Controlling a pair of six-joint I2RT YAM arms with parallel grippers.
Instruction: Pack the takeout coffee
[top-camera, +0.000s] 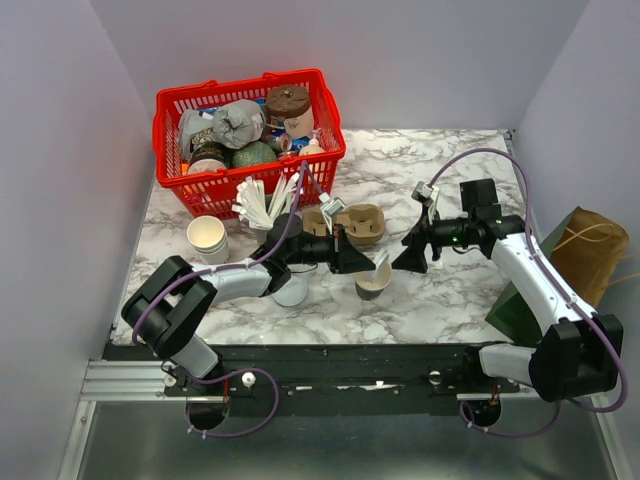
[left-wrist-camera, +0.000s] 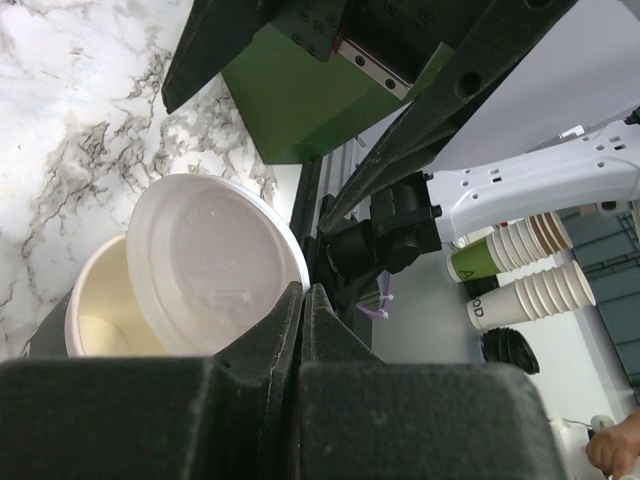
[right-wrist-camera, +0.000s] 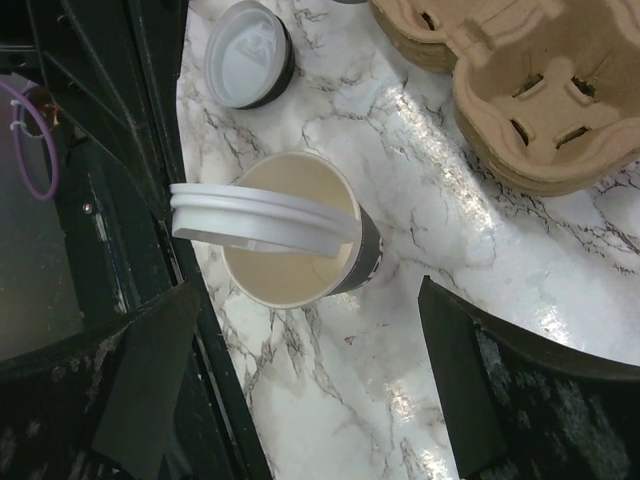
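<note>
The takeout coffee cup (top-camera: 373, 285) (right-wrist-camera: 290, 270) stands on the marble table between my two grippers; its cream inside (left-wrist-camera: 100, 310) shows. Its white lid (left-wrist-camera: 215, 265) (right-wrist-camera: 265, 215) sits tilted over the cup's mouth, one edge up, leaving part of the mouth uncovered. My left gripper (top-camera: 368, 266) (left-wrist-camera: 303, 290) reaches in from the left, jaws pressed together at the lid's rim. My right gripper (top-camera: 402, 264) (right-wrist-camera: 308, 290) hovers just right of the cup, fingers spread wide with nothing between them.
A red basket (top-camera: 320, 85) full of groceries stands at the back left. Cardboard cup carriers (top-camera: 350, 225) (right-wrist-camera: 520, 90) lie behind the cup. Also present: a stack of paper cups (top-camera: 207, 238), a loose white lid (top-camera: 290, 290) (right-wrist-camera: 248, 65), and a brown paper bag (top-camera: 590, 250) at right.
</note>
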